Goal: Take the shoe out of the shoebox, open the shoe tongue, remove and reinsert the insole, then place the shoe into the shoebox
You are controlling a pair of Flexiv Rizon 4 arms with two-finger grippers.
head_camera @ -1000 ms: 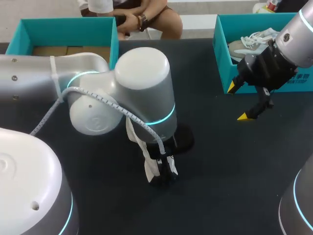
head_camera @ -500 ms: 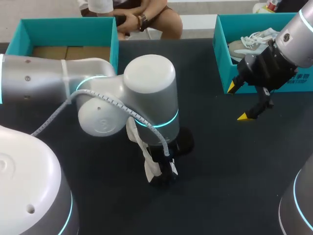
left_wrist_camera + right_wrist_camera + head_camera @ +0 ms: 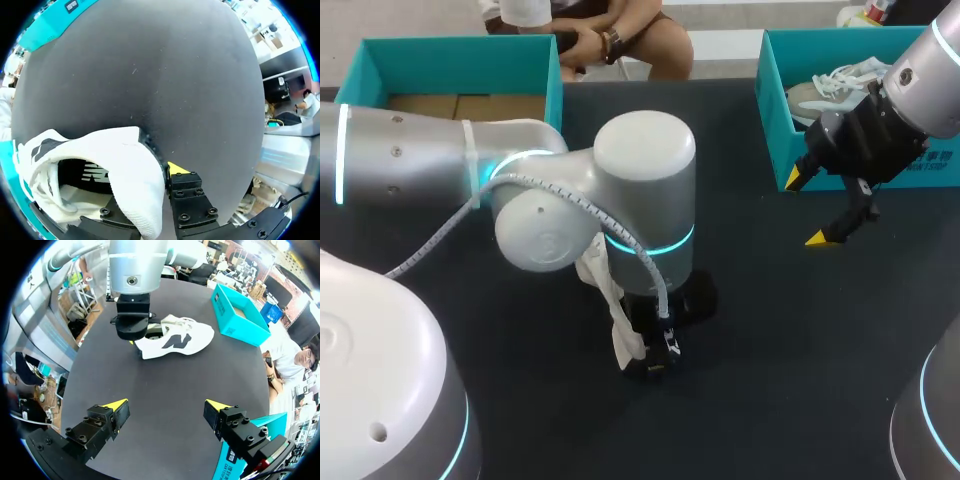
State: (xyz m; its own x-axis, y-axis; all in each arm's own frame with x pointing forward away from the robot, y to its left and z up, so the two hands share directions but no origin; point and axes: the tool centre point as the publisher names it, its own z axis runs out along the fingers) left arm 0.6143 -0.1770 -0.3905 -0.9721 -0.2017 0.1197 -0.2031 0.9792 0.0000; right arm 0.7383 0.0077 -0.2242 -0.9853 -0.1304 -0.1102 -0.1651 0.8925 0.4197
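The left gripper (image 3: 134,337) pinches the white shoe (image 3: 176,340) by its heel on the table (image 3: 160,382); the right gripper (image 3: 166,406) hangs open, empty, beside a shoebox (image 3: 775,115)

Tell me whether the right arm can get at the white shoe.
Probably yes. The jaws of the right arm stand open over bare table, nothing between them and the white shoe. The left arm grips its heel, so only the toe end looks free.

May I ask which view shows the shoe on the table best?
Right wrist view: the shoe shows in side profile. In the head view the left arm hides most; the left wrist view shows only one end.
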